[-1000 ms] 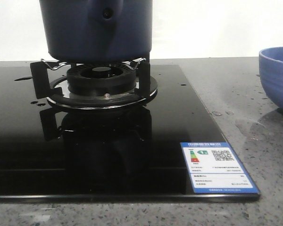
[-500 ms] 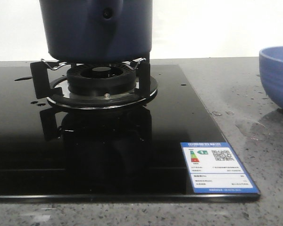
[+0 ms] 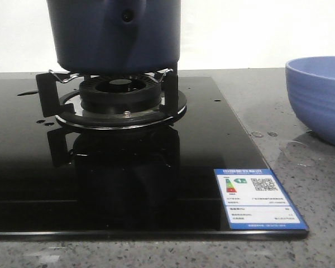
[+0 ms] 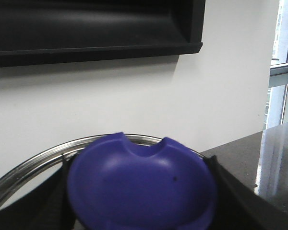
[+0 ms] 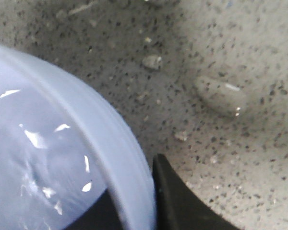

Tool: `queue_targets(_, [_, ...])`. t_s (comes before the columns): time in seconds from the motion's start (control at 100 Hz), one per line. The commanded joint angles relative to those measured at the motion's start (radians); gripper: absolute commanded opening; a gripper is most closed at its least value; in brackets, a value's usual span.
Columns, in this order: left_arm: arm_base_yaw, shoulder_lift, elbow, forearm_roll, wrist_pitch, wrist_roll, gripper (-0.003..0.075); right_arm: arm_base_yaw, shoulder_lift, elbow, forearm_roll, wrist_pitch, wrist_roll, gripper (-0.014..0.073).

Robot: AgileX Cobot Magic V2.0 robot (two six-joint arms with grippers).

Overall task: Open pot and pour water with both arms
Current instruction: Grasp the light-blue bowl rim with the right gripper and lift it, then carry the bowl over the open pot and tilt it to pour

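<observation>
Speckled grey stone countertop (image 3: 301, 212) is filling the lower and right parts of the front frame, with a white wall behind it. A glossy black glass hob (image 3: 22, 184) is lying on the counter, carrying a blue-edged energy label (image 3: 258, 198) at its lower right corner. The pot (image 3: 114, 34) is sitting on the burner's metal supports (image 3: 120, 100) at upper centre, its handle stub with the dark hole facing the camera. Small drops of water (image 3: 262, 134) are glistening on the stone just right of the hob, and a few more are dotting the black glass at the left. A lighter blue ribbed bowl (image 3: 318, 97) is standing at the right edge.

In the left wrist frame, the left gripper (image 4: 139, 211) is clamping a blurred purple-blue knob (image 4: 141, 184) between its dark fingers (image 4: 233, 191), with a silver rim (image 4: 26, 165) curving behind it.

In the right wrist frame, the right gripper (image 5: 134, 206) is pinching the bowl's pale rim, one dark finger (image 5: 182, 201) showing outside it, wet glints on the inner wall.
</observation>
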Motion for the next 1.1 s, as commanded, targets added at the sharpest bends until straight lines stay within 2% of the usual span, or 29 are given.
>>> queue_targets(0.0, [-0.007, -0.012, -0.033, -0.061, 0.005, -0.009, 0.0336, -0.005, -0.022, -0.045, 0.046, 0.014, -0.018, -0.0069])
queue_targets(0.22, [-0.007, -0.012, -0.033, -0.065, 0.005, -0.009, 0.0336, 0.040, -0.022, -0.229, 0.046, 0.140, -0.018, -0.0059])
queue_targets(0.47, [-0.007, -0.012, -0.033, -0.071, 0.005, -0.009, 0.0336, 0.184, 0.031, -0.569, 0.046, 0.224, -0.001, -0.0058])
queue_targets(0.62, [-0.007, -0.012, -0.033, -0.073, 0.005, -0.009, 0.0336, 0.269, 0.143, -0.813, 0.032, 0.259, 0.025, -0.0042])
queue_targets(0.9, [-0.007, -0.012, -0.033, -0.133, 0.005, -0.009, 0.0336, 0.412, 0.404, -1.291, -0.094, 0.336, 0.089, -0.0039])
queue_targets(1.089, [-0.007, -0.012, -0.033, -0.150, 0.005, -0.009, 0.0336, 0.513, 0.531, -1.489, -0.189, 0.325, 0.094, -0.0039])
